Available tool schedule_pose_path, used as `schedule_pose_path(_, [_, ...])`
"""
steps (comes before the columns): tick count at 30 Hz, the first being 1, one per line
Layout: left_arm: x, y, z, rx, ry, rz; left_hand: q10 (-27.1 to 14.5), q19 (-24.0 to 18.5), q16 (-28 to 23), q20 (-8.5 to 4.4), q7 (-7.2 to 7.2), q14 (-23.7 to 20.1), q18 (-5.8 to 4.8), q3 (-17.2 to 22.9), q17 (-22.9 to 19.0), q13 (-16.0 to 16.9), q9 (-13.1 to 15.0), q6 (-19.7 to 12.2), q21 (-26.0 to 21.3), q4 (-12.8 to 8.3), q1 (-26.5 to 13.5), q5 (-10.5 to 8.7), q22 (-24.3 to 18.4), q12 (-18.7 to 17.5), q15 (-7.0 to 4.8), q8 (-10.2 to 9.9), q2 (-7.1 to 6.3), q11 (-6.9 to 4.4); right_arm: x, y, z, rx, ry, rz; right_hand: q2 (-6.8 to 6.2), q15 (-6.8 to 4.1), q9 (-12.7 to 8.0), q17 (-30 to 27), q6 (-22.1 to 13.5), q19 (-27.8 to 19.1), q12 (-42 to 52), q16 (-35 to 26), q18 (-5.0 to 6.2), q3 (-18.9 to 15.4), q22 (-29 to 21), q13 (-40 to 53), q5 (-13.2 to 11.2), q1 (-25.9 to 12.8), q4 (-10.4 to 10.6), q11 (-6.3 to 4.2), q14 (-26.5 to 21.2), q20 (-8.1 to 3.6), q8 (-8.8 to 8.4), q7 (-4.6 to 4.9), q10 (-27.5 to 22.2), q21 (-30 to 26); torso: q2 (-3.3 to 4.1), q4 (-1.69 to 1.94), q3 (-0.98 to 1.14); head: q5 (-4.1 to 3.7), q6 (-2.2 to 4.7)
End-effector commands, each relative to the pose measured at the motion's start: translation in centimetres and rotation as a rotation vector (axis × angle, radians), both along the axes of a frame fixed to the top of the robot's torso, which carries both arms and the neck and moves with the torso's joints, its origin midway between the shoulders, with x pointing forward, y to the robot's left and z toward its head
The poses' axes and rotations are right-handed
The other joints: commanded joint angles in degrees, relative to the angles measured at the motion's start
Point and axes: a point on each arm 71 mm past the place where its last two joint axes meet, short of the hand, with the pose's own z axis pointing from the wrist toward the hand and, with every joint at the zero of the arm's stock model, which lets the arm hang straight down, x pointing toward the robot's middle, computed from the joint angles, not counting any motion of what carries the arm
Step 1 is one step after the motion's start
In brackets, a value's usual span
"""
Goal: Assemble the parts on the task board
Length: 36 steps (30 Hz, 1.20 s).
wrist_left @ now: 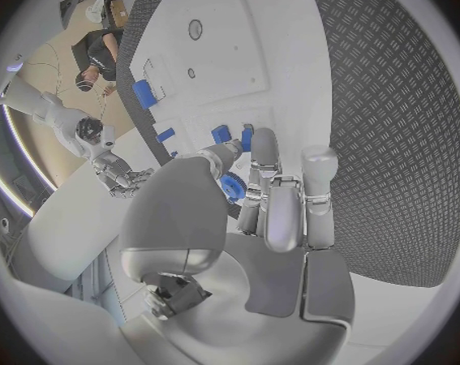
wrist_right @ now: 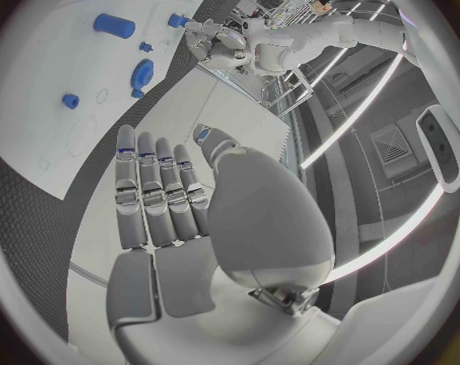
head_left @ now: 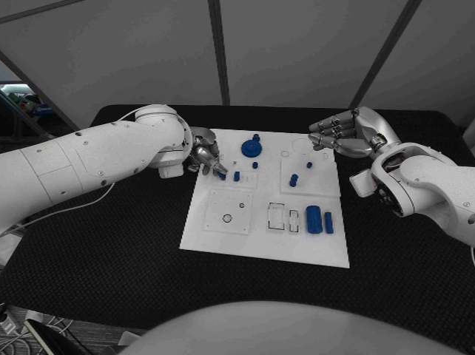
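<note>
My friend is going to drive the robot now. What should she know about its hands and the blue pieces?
Left hand: at the far left corner of the task board, fingers curled down over a small blue part; whether it is gripped is unclear.
Right hand: holds nothing, fingers together, hovering by the board's far right corner.
Parts: a gear-like piece at the far middle, small pegs mid-board, two long pieces lying near the right edge.
Done: cannot tell which are seated.
Left: several outlined slots look unfilled; the long pieces appear loose.
</note>
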Motion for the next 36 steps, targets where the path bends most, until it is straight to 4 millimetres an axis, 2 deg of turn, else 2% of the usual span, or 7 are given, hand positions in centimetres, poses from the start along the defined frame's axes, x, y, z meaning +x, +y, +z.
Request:
schedule_pose_path(1, [-0.13,-0.1,-0.1,0.016,0.013,-0.015,1.1,0.4,0.4,0.0,-0.15,2.3,-3.58,7.5,0.1,-0.1,0.1,0.3,0.3,-7.3,0.0,0.2,0.0,-0.1,-0.33,0.2,0.39,-0.66,-0.02,0.14,0.13,0.006,-0.004,0.011,0.18,-0.05,0.0,-0.1,-0.5,0.1,-0.1,0.0,0.18,0.0,-0.1,0.0,0.4,-0.4,-0.2,-0.07,-0.2,0.08,-0.12,-0.01,-0.4,-0.3,-0.02,0.02,0.0,0.0,-0.06])
schedule_pose_path(28, [-0.05,-0.44,-0.36,0.033,0.037,-0.023,1.3,0.4,0.4,-0.04,-0.21,2.3,-3.58,8.2,0.1,-0.1,0.1,0.4,0.3,-7.4,-0.4,0.2,0.1,-0.1,-0.37,0.4,0.26,-0.71,-0.02,0.23,0.12,0.006,-0.003,0.015,0.18,-0.05,0.0,-0.1,-0.5,0.1,-0.1,0.0,0.18,0.0,-0.1,0.0,0.4,-0.4,-0.2,-0.07,-0.2,0.08,-0.12,-0.01,-0.4,-0.3,0.04,-0.04,0.03,0.03,-0.22])
schedule_pose_path(36, [0.04,-0.64,-0.5,0.035,0.05,-0.023,1.6,0.5,0.4,-0.14,-0.45,2.3,-3.61,9.2,0.1,0.0,0.2,0.7,0.3,-7.0,-2.4,0.11,0.4,-0.1,-0.49,0.9,0.6,-0.87,-0.04,0.2,0.12,0.006,-0.002,0.015,0.18,-0.05,0.0,-0.1,-0.5,0.1,-0.1,0.0,0.18,0.0,-0.1,0.0,0.4,-0.4,-0.2,-0.07,-0.2,0.08,-0.12,-0.01,-0.4,-0.3,0.03,-0.02,0.03,-0.06,-0.34])
